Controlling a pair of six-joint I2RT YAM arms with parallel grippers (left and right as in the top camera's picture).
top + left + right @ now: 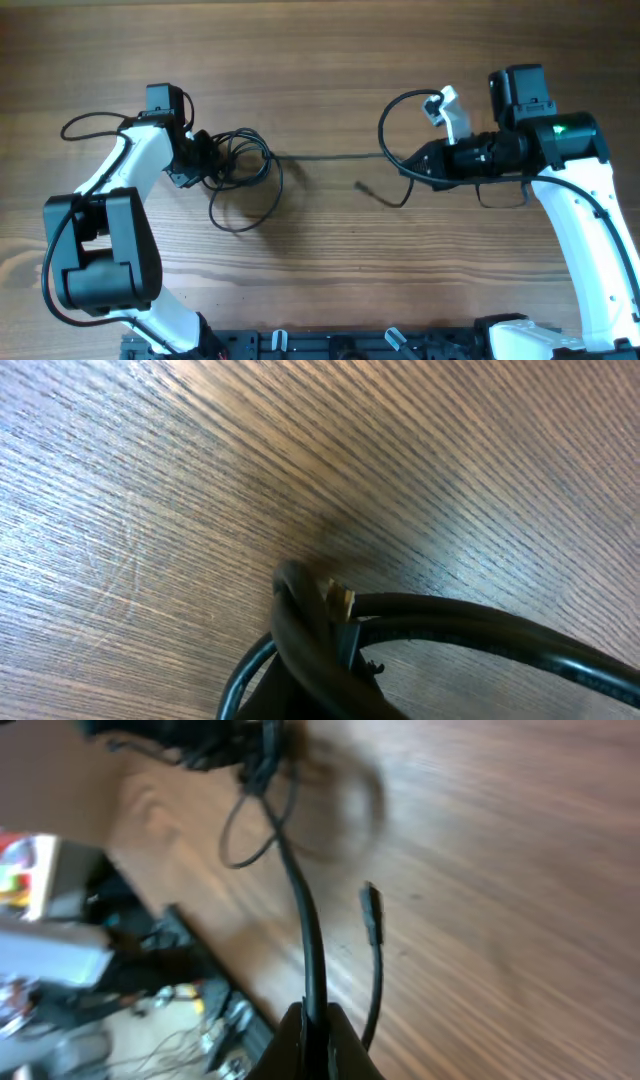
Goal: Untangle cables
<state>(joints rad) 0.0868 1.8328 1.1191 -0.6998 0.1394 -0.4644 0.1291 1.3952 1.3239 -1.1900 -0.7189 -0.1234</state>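
Surface: brown wood-grain table (320, 60), seen from overhead.
Left gripper (200, 158): left of centre in the overhead view. The jaws are closed down, buried in the left edge of the cable knot and pinching it. The left wrist view shows no fingers clearly, only cords close to the lens.
Cables: knotted bundle of thin black flexible cables (240, 150), lying just right of the left gripper, with loose loops spilling toward the lower centre. In the left wrist view, the crossed cords (330, 650) sit at the bottom edge of the frame.
Straight strand: one thin black cable strand (330, 157) runs in a near-straight line across mid-frame — from the knot to the right gripper.
Loose end: short black cable tail with a small plug (362, 184), below the straight strand and apart from it. It is also in the right wrist view (371, 910).
Right gripper (408, 163): right of centre, with the jaws fully closed — the straight strand is clamped between the fingertips (318, 1020).
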